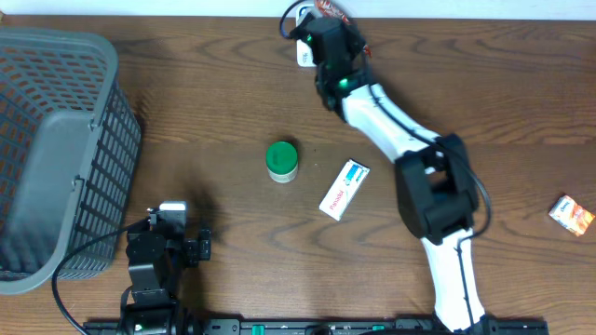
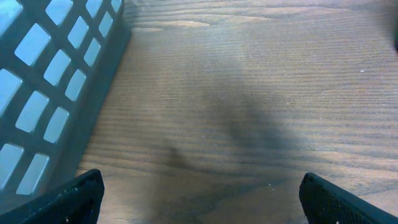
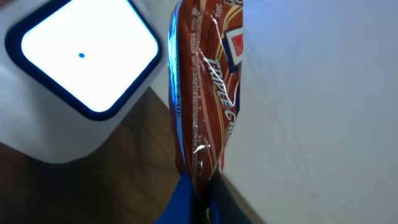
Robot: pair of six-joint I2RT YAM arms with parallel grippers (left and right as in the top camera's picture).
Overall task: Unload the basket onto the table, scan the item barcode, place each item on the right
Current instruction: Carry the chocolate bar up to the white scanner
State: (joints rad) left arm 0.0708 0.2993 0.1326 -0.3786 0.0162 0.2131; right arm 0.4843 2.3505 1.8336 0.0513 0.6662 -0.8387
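My right gripper (image 3: 202, 200) is shut on a brown shiny snack packet (image 3: 202, 93), pinching its lower edge. The packet hangs edge-on right beside the white barcode scanner (image 3: 81, 68), whose bright square window has a dark blue rim. From overhead, the right arm reaches to the table's far edge, where the gripper (image 1: 321, 28) holds the packet (image 1: 331, 9) next to the scanner (image 1: 303, 51). My left gripper (image 1: 197, 247) rests at the near left, open. In its wrist view the gripper (image 2: 199, 199) has only bare wood between its black fingers (image 2: 81, 196).
A grey mesh basket (image 1: 56, 149) fills the left side and shows close by in the left wrist view (image 2: 56, 81). A green-lidded jar (image 1: 281, 160) and a white box (image 1: 345, 189) lie mid-table. A small orange box (image 1: 571, 214) lies at the right edge.
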